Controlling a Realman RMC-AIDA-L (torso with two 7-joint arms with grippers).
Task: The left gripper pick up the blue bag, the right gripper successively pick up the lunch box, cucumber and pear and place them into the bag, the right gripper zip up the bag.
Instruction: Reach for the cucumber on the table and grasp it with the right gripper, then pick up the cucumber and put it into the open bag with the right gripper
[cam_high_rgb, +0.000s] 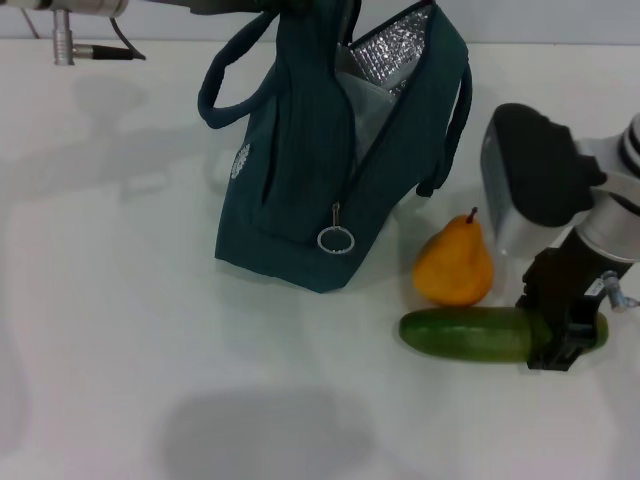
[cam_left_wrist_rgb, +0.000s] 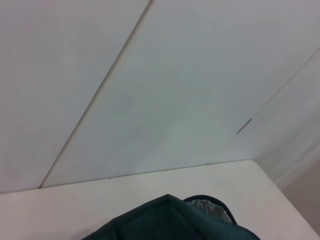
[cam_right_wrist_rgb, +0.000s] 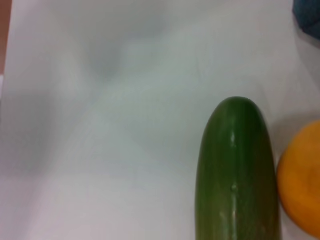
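At lower right, the cucumber (cam_high_rgb: 480, 334) is straddled near its end by the right gripper (cam_high_rgb: 562, 345), seemingly clamped; it should be lifted level into the bag (cam_high_rgb: 320, 150).

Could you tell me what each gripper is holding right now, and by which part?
The right gripper straddles the cucumber near one end; a closed grip cannot be confirmed. The bag is lifted by its top, the left gripper out of view.

You are looking at a white table (cam_high_rgb: 120, 300) running across the whole head view, with soft grey shadows lying on it at ten o'clock and six o'clock. In the left wrist view, pale wall panels (cam_left_wrist_rgb: 190, 85) are rising behind the table's far edge.
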